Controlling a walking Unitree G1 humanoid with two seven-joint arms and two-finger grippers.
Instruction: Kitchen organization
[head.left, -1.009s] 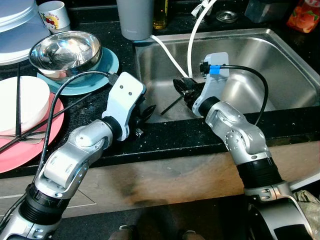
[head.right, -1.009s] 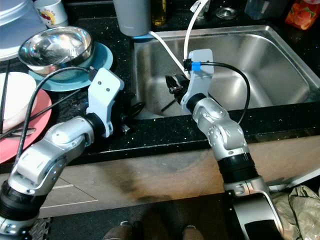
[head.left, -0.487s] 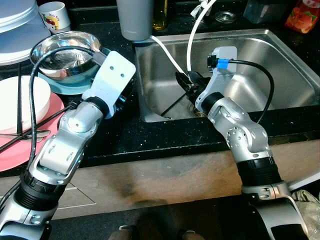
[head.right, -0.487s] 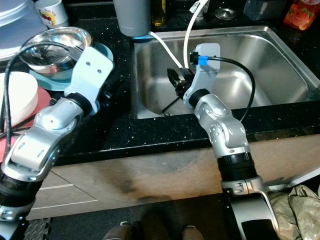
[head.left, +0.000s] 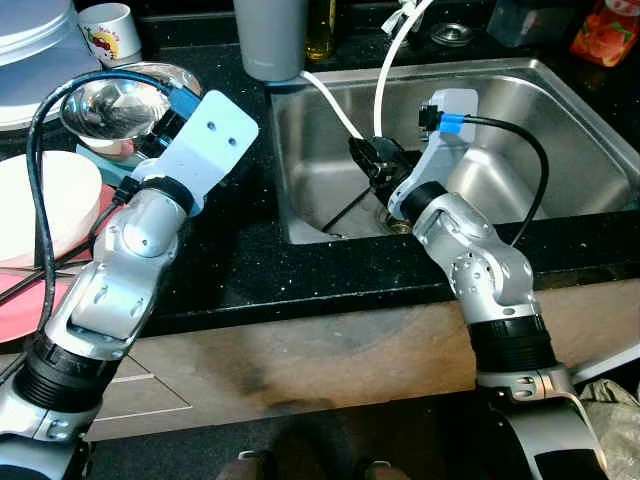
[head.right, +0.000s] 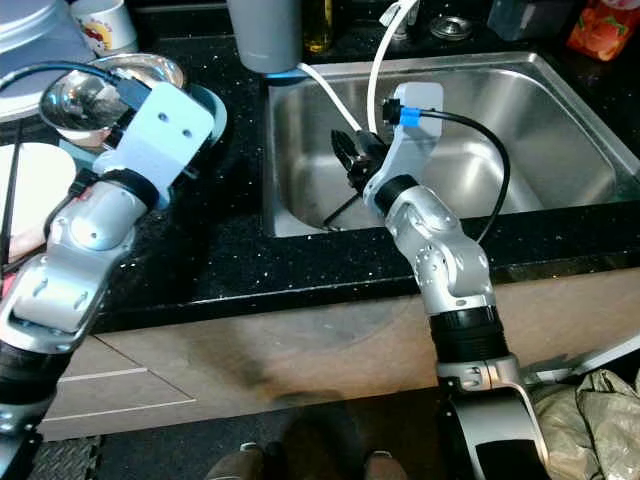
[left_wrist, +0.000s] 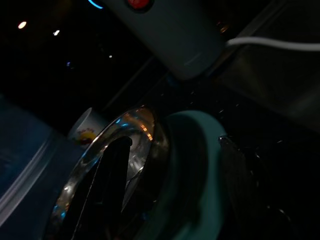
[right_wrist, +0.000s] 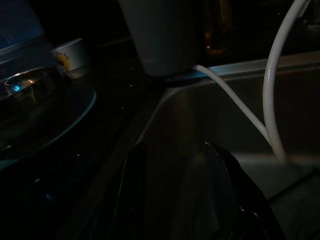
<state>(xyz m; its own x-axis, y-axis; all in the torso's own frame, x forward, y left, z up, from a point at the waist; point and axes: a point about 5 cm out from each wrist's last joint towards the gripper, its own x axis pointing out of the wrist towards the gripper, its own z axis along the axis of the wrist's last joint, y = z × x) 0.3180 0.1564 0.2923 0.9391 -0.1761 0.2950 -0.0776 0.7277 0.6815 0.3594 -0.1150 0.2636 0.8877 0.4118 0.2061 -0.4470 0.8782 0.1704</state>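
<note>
L end effector (left_wrist: 170, 190) apparently astride steel bowl (head.left: 118, 100) rim

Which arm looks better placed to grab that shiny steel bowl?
The left. The left gripper is already at the steel bowl on the teal plate, fingers open around its rim. The right gripper is over the sink.

Home kitchen: sink (head.left: 560, 130), dishes, counter (head.left: 330, 265)

Fingers (right_wrist: 230, 175): two black ones, spread apart over the sink's near-left corner.
Sink (right_wrist: 210, 125): dim steel basin.
Hoses (right_wrist: 270, 90): two white ones dropping into the sink.
Grey container (right_wrist: 162, 35): on the worktop at the sink's back-left corner.
Cup (right_wrist: 70, 56): white, printed, beyond the steel bowl (right_wrist: 25, 82).
</note>
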